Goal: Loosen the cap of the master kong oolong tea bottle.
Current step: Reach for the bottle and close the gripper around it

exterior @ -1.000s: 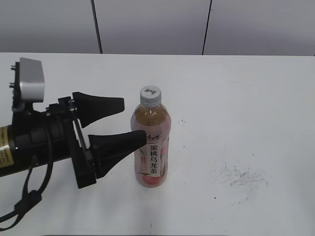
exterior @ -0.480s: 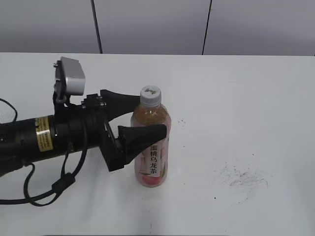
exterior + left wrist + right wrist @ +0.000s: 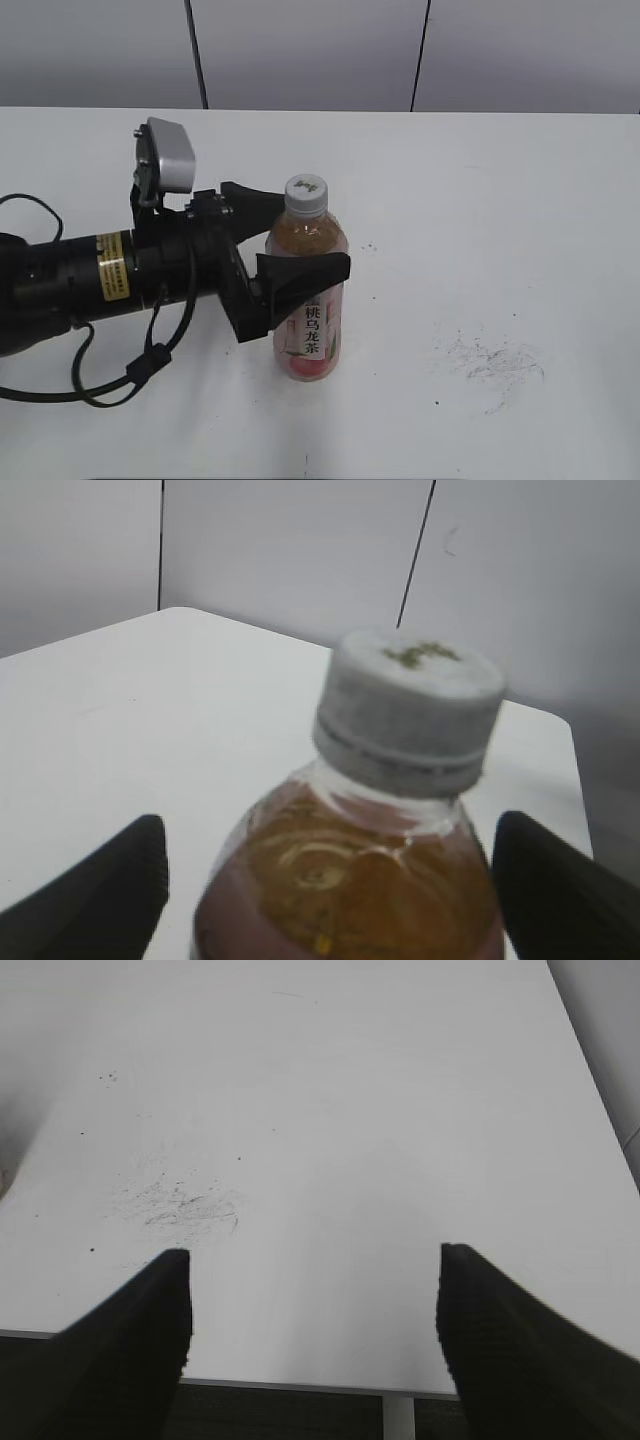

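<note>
The master kong oolong tea bottle (image 3: pixel 309 300) stands upright on the desk (image 3: pixel 500 200), long axis vertical, cap (image 3: pixel 306 195) on top w/ dark logo up. No sign yet of it being loosened.

Left tool (image 3: pixel 300 245) sits level w/ the bottle's upper body, jaws apart, one finger behind the shoulder, one in front over the label. So it straddles the bottle rather than gripping it; can't tell if either pad touches. In the left wrist view the bottle (image 3: pixel 345 880) fills the gap between the two dark fingers (image 3: pixel 95 900), narrow space on the left only, cap (image 3: pixel 408 712) above and right of centre. Key relation: bottle lies straight ahead of the left tool, inside its jaws, axis square to the closing direction. Closing should clamp the body just below the neck, prob. as the holding grip.

Right tool (image 3: pixel 312 1340) is well away from the bottle, jaws apart, nothing between them, only bare desk and scuff marks (image 3: pixel 180 1205) below it. Not seen in the exterior view. Left arm is far nearer; the right would have to travel in over the cap to twist.
</note>
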`<state>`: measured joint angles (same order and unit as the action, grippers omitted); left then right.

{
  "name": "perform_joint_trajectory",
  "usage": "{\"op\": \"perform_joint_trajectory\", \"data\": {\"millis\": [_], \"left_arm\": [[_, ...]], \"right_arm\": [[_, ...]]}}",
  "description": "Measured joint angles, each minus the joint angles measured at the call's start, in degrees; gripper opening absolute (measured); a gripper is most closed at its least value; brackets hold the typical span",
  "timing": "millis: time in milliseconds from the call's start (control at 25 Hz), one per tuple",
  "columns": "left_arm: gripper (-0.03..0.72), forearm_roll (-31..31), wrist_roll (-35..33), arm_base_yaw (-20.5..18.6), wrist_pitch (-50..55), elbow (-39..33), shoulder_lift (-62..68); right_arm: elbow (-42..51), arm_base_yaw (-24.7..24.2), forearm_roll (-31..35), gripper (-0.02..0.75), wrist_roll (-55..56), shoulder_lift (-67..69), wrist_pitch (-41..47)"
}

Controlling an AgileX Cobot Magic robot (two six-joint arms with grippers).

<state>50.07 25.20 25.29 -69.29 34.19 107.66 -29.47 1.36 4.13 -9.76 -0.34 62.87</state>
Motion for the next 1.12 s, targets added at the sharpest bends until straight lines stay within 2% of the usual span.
{"op": "perform_joint_trajectory", "data": {"millis": [360,560,800,1120], "left_arm": [[0.577,-4.78,-3.39,4.28,2.76,0.00,0.10],[0.534,-7.65,-5.01,4.34,3.20,0.00,0.10],[0.457,-7.85,-5.20,4.45,3.28,0.00,0.10],[0.450,-7.44,-5.31,4.45,3.39,0.00,0.10]], "right_arm": [[0.00,0.00,0.00,0.574,0.00,0.00,0.00],[0.00,0.00,0.00,0.574,0.00,0.00,0.00],[0.00,0.00,0.00,0.574,0.00,0.00,0.00],[0.00,0.00,0.00,0.574,0.00,0.00,0.00]]}}
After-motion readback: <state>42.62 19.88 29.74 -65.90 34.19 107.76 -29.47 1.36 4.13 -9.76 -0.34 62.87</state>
